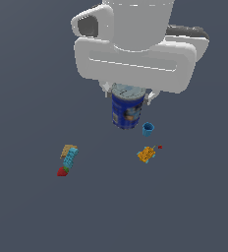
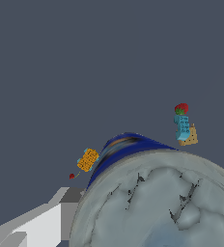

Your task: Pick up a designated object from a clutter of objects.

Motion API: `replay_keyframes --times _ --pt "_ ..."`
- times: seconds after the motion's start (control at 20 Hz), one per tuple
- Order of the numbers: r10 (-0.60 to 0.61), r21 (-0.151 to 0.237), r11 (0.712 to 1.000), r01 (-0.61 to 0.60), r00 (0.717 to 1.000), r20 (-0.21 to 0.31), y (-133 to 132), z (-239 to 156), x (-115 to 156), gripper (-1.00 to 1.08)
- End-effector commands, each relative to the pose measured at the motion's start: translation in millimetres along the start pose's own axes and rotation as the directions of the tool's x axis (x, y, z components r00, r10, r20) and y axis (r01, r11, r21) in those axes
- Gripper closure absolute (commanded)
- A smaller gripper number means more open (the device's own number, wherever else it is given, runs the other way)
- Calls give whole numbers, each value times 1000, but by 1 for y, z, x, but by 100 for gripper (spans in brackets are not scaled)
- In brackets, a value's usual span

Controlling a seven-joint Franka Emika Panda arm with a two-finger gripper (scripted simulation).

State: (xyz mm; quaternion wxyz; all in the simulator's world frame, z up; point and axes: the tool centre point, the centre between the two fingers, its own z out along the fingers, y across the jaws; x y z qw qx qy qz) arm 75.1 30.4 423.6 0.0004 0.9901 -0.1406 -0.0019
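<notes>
The dark blue can [image 1: 126, 112] with a silver-grey lid and pictured label stands upright just under my hand. My gripper [image 1: 128, 94] straddles its top, with one fingertip against each side at lid height, so the jaws are closed onto it. In the wrist view the lid [image 2: 157, 207] fills the near corner, the blue wall [image 2: 116, 147] shows past it, and one finger [image 2: 68, 198] lies against the rim. I cannot tell whether the can is off the floor. The rest of the clutter lies apart from it.
A light-blue cup [image 1: 148, 129] stands close beside the can on the exterior view's right. Beyond it are an orange-yellow blocky piece [image 1: 146, 154] and a tiny red bit [image 1: 160, 146]. On the exterior view's left lie a tan box [image 1: 67, 149], a teal bar [image 1: 71, 160] and a strawberry-like piece [image 1: 62, 172].
</notes>
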Motion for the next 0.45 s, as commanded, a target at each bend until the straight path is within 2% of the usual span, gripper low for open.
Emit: replay_keyframes --times 0.0,0.4 --pt "0 1 1000 0 1000 -4 0 -8 2 108" --pt "0 1 1000 0 1000 -4 0 -10 3 108"
